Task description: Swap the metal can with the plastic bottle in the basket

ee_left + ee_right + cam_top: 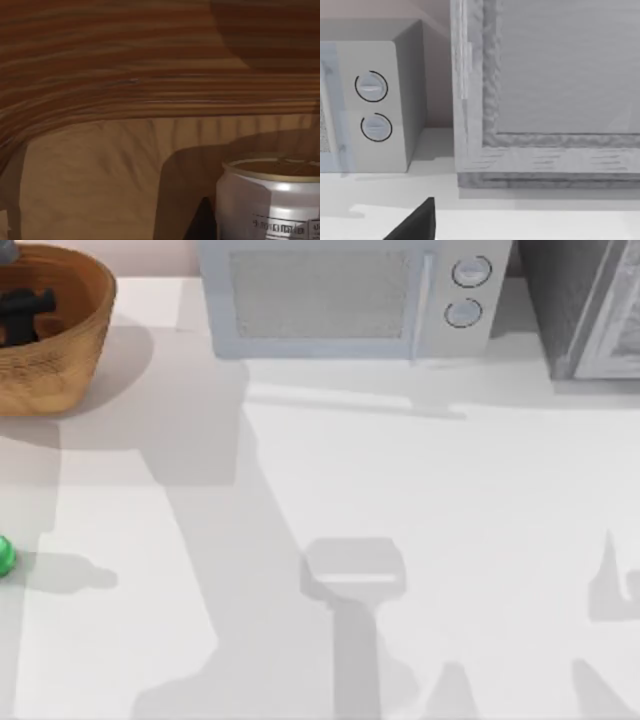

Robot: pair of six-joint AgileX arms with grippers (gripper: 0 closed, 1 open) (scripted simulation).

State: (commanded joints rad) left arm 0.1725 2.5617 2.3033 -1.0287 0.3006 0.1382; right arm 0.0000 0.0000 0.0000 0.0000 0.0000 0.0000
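Left gripper point(22, 312) reaching down inside the basket point(85, 315) at 10 o'clock, metal can point(270, 200) beside it, jaw state unclear; plastic bottle point(4, 556) at 8 o'clock

A rendered kitchen counter. A white microwave point(350, 298) with two round dials stands at the far edge of the pale table point(420, 540). A wicker basket point(70, 340) sits far left, and a grey framed cabinet point(590, 305) far right.
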